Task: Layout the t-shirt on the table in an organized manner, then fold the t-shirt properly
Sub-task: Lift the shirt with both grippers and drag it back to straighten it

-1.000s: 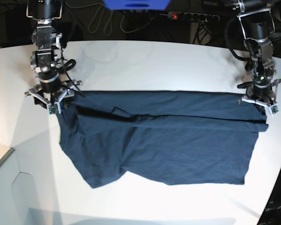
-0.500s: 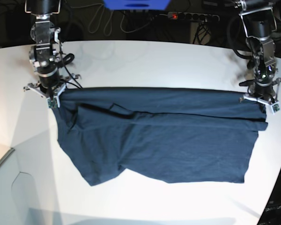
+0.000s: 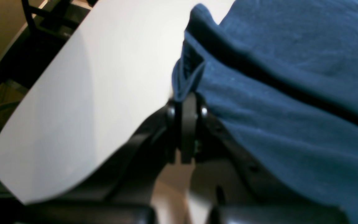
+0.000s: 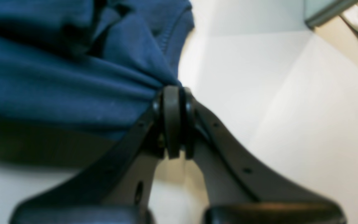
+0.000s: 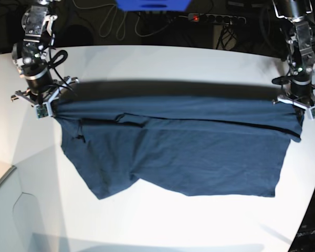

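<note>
The dark navy t-shirt (image 5: 184, 152) hangs stretched between both arms above the white table (image 5: 163, 68), its lower part draping onto the surface. My left gripper (image 5: 298, 109) at the base view's right is shut on the shirt's upper corner; the left wrist view shows a pinched fold of t-shirt (image 3: 291, 93) rising from the left gripper (image 3: 185, 104). My right gripper (image 5: 43, 106) at the base view's left is shut on the opposite corner. In the right wrist view the t-shirt (image 4: 57, 77) gathers into the right gripper (image 4: 172, 93), with a hem edge beside it.
A power strip (image 5: 215, 19) and cables lie behind the table's far edge. A blue object (image 5: 152, 4) sits at the top centre. The table's curved edge (image 3: 36, 174) shows in the left wrist view, with dark furniture beyond it.
Both grippers have risen, pulling the shirt's upper edge taut and lifting it. A shadow now falls under that edge.
</note>
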`<state>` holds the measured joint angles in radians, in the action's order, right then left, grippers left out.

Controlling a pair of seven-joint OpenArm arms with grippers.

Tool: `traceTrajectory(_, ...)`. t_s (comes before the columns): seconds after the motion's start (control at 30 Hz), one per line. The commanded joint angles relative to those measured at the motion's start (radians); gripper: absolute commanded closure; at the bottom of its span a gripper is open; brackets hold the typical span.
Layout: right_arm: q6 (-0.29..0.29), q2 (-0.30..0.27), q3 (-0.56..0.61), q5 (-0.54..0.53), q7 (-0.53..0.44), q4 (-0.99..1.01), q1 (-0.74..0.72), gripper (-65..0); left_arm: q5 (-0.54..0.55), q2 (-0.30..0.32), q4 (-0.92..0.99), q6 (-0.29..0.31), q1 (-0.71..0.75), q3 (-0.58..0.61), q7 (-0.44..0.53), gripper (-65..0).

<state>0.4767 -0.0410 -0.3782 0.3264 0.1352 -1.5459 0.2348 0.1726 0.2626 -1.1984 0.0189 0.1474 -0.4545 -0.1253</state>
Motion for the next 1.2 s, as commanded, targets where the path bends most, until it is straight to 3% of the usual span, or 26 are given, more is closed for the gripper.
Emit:
traceTrajectory(0.0, 0.032, -0.009, -0.006, -0.006, -0.026, -0.031, -0.004, 0.0, -0.002, 0.017, -0.031, -0.012, -0.009, -0.007, 0.026, -0.4)
traceTrajectory(0.1, 0.061, -0.012, -0.006, -0.005, -0.026, -0.04, -0.021, 0.0, -0.002, 0.016, -0.077, -0.012, -0.009, -0.007, 0.026, -0.4)
traceTrajectory(0.37, 0.063, -0.017, -0.003, -0.003, 0.007, -0.038, -0.079, 0.0, -0.005, 0.02, -0.102, -0.012, -0.067, -0.005, 0.023, -0.4)
traceTrajectory(0.63, 0.136, -0.038, 0.002, -0.003, 0.145, -0.034, -0.254, 0.0, -0.009, 0.024, -0.1, -0.012, -0.236, 0.0, -0.15, -0.4)
traceTrajectory(0.87, 0.138, -0.101, 0.109, -0.003, 0.191, 0.017, -0.521, 0.0, -0.009, 0.025, -0.082, -0.012, -0.52, 0.066, -0.276, -0.4)
traceTrajectory(1.03, 0.138, -0.13, 0.12, -0.003, 0.186, 0.184, -0.802, 0.0, -0.009, 0.025, 0.045, -0.012, -0.773, 0.181, -0.279, -0.4)
traceTrajectory(1.17, 0.138, -0.185, 0.117, -0.003, 0.183, 0.348, -1.026, 0.0, -0.005, 0.019, 0.22, -0.012, -0.998, 0.257, -0.274, -0.4)
